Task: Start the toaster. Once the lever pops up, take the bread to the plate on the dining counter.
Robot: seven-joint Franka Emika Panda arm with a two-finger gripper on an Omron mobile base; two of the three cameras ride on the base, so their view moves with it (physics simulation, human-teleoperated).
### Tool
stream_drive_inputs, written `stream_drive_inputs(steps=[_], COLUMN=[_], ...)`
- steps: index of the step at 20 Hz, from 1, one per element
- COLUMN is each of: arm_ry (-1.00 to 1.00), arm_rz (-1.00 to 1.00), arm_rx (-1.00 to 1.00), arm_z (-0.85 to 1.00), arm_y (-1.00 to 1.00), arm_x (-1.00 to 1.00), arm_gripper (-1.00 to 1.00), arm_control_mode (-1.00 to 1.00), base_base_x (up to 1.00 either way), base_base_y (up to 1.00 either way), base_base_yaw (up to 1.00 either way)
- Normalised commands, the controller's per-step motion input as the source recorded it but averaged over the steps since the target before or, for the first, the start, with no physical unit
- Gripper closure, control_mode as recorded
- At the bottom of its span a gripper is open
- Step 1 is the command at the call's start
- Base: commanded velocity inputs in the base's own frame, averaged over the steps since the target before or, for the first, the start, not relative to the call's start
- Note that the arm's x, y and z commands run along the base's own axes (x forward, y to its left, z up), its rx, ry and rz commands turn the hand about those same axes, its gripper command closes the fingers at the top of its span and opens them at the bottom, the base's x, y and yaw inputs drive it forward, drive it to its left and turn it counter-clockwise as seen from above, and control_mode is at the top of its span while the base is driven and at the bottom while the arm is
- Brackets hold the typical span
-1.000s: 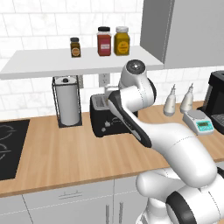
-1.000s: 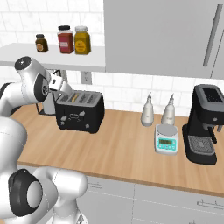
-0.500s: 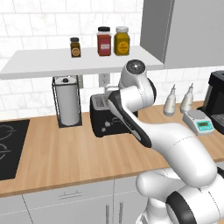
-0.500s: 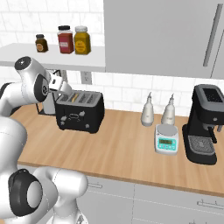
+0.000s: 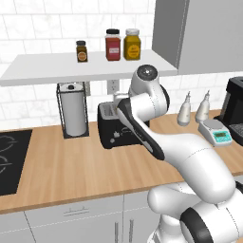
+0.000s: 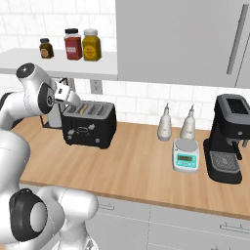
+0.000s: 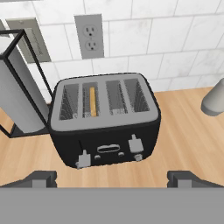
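The black toaster (image 5: pixel 113 127) (image 6: pixel 89 125) (image 7: pixel 105 124) stands on the wood worktop against the tiled wall. A thin tan slice of bread (image 7: pixel 92 101) stands on edge in its second slot from the left, sunk low between the wires. Two grey levers (image 7: pixel 134 143) and small knobs sit on the toaster's front. My gripper (image 6: pixel 71 96) (image 7: pixel 112 178) hovers above and just in front of the toaster's left end, open, nothing between its fingers, touching nothing. The plate and the dining counter are out of view.
A paper towel roll in a black wire holder (image 5: pixel 73 114) (image 7: pixel 17 98) stands close to the toaster's left. To the right are two grey bottles (image 6: pixel 165 124), a scale (image 6: pixel 186 155) and a coffee machine (image 6: pixel 228 139). A shelf with jars (image 5: pixel 111 45) hangs overhead; a cooktop (image 5: pixel 9 161) lies far left.
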Motion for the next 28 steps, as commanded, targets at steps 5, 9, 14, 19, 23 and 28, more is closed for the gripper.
stream_drive_inputs(steps=[5,9,14,19,23,28], arm_ry=[0.0,0.0,0.0,0.0,0.0,0.0], arm_rz=[0.0,0.0,0.0,0.0,0.0,0.0], arm_rx=[0.0,0.0,0.0,0.0,0.0,0.0], arm_z=[0.0,0.0,0.0,0.0,0.0,0.0], arm_y=[0.0,0.0,0.0,0.0,0.0,0.0], arm_x=[0.0,0.0,0.0,0.0,0.0,0.0], arm_gripper=[-1.0,-1.0,-1.0,-1.0,-1.0,-1.0], arm_control_mode=[-1.0,-1.0,-1.0,-1.0,-1.0,-1.0], base_base_x=[0.0,0.0,0.0,0.0,0.0,0.0], base_base_y=[0.0,0.0,0.0,0.0,0.0,0.0], base_base_yaw=[0.0,0.0,0.0,0.0,0.0,0.0])
